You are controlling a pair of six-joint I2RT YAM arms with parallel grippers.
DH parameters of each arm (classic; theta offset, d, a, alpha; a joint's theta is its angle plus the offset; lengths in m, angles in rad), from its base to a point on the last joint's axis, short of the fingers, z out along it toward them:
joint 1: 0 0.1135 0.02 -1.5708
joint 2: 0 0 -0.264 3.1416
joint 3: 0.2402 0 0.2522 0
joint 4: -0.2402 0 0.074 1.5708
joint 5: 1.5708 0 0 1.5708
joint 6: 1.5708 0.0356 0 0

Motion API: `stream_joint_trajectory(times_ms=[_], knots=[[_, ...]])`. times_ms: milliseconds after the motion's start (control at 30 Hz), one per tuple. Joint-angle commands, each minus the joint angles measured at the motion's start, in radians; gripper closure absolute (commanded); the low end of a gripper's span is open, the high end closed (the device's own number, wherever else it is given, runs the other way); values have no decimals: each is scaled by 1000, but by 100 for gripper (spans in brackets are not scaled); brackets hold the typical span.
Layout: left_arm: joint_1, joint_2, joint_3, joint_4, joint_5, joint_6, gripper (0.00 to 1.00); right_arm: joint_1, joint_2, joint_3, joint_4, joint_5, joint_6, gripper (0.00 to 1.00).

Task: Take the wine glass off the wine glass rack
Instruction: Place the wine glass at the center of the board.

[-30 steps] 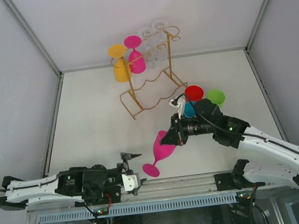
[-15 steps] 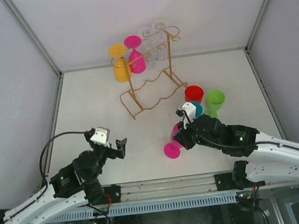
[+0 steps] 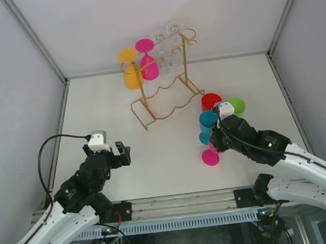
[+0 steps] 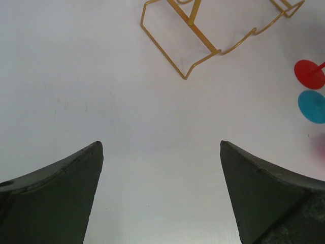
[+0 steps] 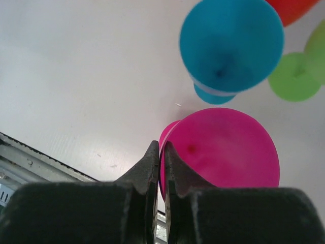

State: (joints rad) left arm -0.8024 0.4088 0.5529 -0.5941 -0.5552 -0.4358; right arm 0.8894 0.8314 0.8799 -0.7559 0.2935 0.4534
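Observation:
The gold wire wine glass rack [image 3: 144, 94] stands at the back centre, with its base also in the left wrist view [image 4: 198, 34]. On its top rails hang a yellow glass [image 3: 131, 72], a pink glass [image 3: 148, 65] and clear glasses [image 3: 167, 54]. My right gripper [image 5: 159, 147] is shut on the rim of another pink wine glass [image 5: 223, 152]. That glass is upright with its foot [image 3: 210, 157] at the table, front right of the rack. My left gripper [image 4: 161, 145] is open and holds nothing. It hovers over bare table at the front left [image 3: 118, 153].
A blue glass [image 3: 207, 120], a red glass [image 3: 211, 100] and a green glass [image 3: 236, 106] stand close together right behind the held pink glass. The enclosure walls ring the table, and a metal rail runs along the front edge.
My right arm has carried the pink glass to the right and turned it from tilted to upright beside the blue glass. My left arm has swung from above the front edge out over the table.

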Motion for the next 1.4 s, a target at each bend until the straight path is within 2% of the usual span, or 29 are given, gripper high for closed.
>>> stream_joint_trajectory(times_ms=[0, 133, 233, 367, 533, 767, 933, 1367], knots=[[6, -52, 44, 16, -71, -28, 0, -106, -55, 18, -47, -35, 53, 100], [6, -68, 49, 14, -83, -17, 0, -221, -114, -41, -41, 20, 58, 100], [6, -52, 55, 12, -89, -7, 0, -257, -140, -68, -32, 91, 55, 100], [5, -16, 70, 3, -61, 10, 0, -263, -138, -93, 21, 135, 60, 100], [6, 20, 98, -37, -61, 10, 0, -263, -61, -96, 65, 153, 64, 100], [6, 1, 97, -32, -66, 11, 0, -251, 0, -118, 123, 253, 65, 100], [6, -9, 89, -22, -66, 14, 0, -251, -2, -160, 199, 221, 54, 100], [6, -1, 88, -21, -55, 21, 0, -256, -40, -160, 193, 193, 64, 100]])
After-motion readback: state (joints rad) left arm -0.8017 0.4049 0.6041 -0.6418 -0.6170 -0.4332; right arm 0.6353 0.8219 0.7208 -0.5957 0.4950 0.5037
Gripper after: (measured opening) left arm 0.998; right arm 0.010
